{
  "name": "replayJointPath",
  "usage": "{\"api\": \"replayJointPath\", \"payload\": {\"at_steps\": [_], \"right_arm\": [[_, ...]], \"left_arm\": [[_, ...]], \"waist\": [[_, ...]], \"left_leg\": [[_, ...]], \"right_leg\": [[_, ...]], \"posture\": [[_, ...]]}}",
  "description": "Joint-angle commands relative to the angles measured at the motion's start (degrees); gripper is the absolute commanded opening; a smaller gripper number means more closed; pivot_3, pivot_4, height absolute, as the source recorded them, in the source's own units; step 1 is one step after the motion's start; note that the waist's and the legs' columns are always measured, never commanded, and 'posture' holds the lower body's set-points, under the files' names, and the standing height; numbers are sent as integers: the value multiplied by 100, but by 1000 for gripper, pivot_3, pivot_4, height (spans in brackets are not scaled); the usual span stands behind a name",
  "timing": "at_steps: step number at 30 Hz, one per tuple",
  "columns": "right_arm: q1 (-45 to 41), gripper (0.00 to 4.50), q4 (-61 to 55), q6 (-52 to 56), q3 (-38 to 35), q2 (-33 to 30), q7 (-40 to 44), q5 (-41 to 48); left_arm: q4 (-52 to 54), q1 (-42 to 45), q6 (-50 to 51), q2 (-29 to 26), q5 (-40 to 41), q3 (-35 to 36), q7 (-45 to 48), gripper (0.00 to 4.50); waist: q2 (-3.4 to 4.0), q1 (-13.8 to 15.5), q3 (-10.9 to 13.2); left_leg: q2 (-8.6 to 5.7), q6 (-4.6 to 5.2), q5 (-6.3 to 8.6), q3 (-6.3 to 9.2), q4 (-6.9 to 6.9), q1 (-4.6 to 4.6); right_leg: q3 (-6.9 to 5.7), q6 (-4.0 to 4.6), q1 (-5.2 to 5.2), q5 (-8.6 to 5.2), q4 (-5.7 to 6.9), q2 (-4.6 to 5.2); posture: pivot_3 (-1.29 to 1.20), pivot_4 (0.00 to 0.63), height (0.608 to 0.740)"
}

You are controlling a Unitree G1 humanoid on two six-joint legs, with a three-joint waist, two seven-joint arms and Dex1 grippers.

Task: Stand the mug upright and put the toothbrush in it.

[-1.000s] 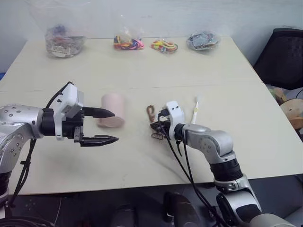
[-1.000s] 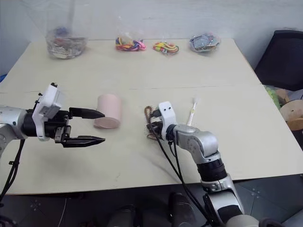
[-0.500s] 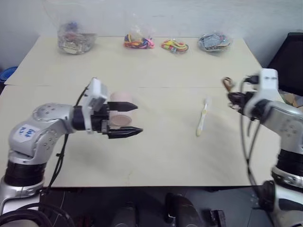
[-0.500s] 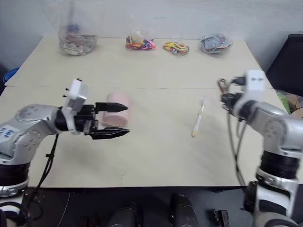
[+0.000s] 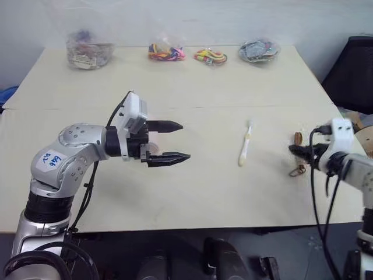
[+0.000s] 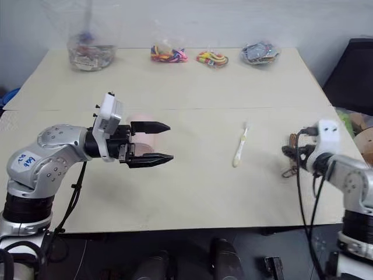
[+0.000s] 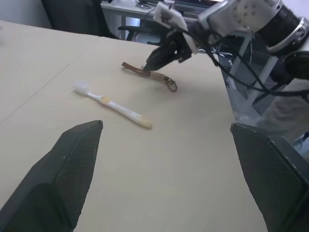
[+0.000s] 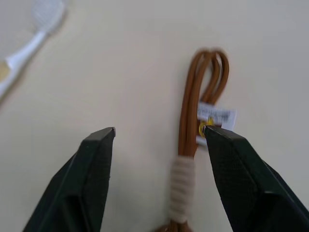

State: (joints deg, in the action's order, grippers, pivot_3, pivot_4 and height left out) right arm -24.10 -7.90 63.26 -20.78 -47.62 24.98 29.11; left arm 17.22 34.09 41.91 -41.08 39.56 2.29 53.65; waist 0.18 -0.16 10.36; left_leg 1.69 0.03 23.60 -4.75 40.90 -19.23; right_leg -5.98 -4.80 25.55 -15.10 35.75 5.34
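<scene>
The pale pink mug [image 6: 144, 141] lies on the table, mostly hidden behind my left gripper [image 5: 178, 141], which hovers open and level in front of it, pointing right. The pale yellow toothbrush [image 5: 244, 146] lies flat on the table's right half, bristle head towards the back; the left wrist view has the toothbrush [image 7: 113, 105] ahead of the fingers. My right gripper [image 8: 159, 131] stands open near the right edge over a brown strap keychain [image 8: 190, 145], which lies on the table between its fingers, close to one of them.
Several clear bags of small items line the table's back edge [image 5: 87, 49] [image 5: 163, 52] [image 5: 210, 56] [image 5: 258, 51]. A black chair [image 5: 352, 70] stands beyond the right edge. The keychain [image 5: 298, 156] lies close to that edge.
My right gripper swung right with the brown keychain, lowered it to the table near the right edge and opened. The left gripper edged right over the mug. The camera shifted.
</scene>
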Motion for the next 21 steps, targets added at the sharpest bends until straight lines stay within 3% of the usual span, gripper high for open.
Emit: {"api": "replayJointPath", "payload": {"at_steps": [1, 5, 10, 15, 21], "right_arm": [[-32, 2882, -740, -642, 305, -625, 1030, 130], [-298, 2882, -1677, -694, 313, -847, 2307, 1253], [-797, 2882, -2336, -549, 598, -770, 2986, 2311], [-1240, 2882, -2073, -703, 987, -654, 3048, 2353], [-1319, 2882, -2027, -858, 1204, -587, 3091, 2351]], "left_arm": [[-62, -135, 139, -289, -86, 627, -424, 4500], [-944, -162, 956, -685, -975, 948, -1904, 4500], [-1613, 362, 2587, -222, -1015, 1447, -3178, 4500], [-2375, 1000, 3301, 143, -1182, 1065, -3379, 4500], [-3135, 1387, 3261, 347, -1366, 639, -3168, 4500]], "waist": [[0, 6, 0], [-3, 3, 1], [-19, 70, 9], [-57, 185, 1], [-57, 145, 1]], "left_leg": [[2, 0, 0, 3, -2, 0], [2, 0, 0, 13, -1, 2], [-3, 1, 1, 66, 3, -6], [-18, 7, 2, 80, 26, -36], [-25, 9, -1, 60, 24, -45]], "right_leg": [[-2, 0, 0, 0, -3, -2], [-5, -2, -7, 1, -6, -4], [-15, -3, -6, 2, -5, 3], [-31, -13, -10, 8, -12, 12], [-50, -17, -8, 10, -15, 14]], "posture": [[0, 150, 740], [0, 150, 740], [0, 150, 740], [0, 150, 740], [0, 150, 740]]}}
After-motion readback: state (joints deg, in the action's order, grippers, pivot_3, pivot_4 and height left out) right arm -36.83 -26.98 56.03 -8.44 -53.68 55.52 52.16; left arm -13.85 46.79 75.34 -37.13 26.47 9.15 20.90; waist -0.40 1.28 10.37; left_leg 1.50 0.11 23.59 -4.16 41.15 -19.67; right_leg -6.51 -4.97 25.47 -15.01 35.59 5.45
